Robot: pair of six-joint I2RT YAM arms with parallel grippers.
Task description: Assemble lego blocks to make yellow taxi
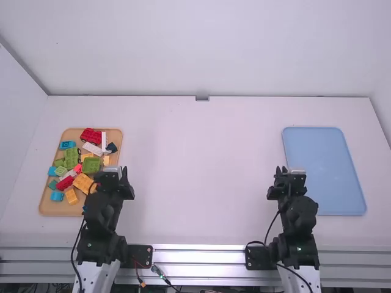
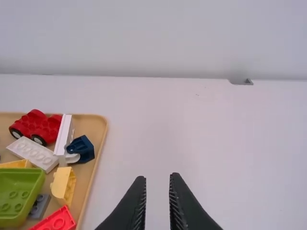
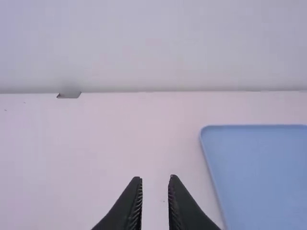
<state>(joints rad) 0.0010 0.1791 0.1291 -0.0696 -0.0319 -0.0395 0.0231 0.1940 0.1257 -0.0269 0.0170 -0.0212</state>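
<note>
Several yellow blocks (image 1: 83, 182) in the middle and near part of the tan tray (image 1: 50, 206), with the red base (image 1: 90, 136) toward its far edge: probably first to fetch, as the taxi's chassis. For a good lift, come down straight over the red base, astride the studded part, clear of the wheels and of the white beam (image 2: 64, 136) close by on the right. Squeeze gently, raise level, then set down on the bench (image 1: 195, 171), well right of the tan tray, studs up. Steady with the other arm during pressing. Risk of dragging neighbours along, or of a tilted grip.

Near the right side of the tan tray, left tool (image 2: 158, 176), slightly parted, empty, touching nothing; likely in need of widening. Much farther right of the tan tray, right tool (image 3: 156, 177), likewise parted and empty, then blue tray (image 1: 324, 171), farthest right.
</note>
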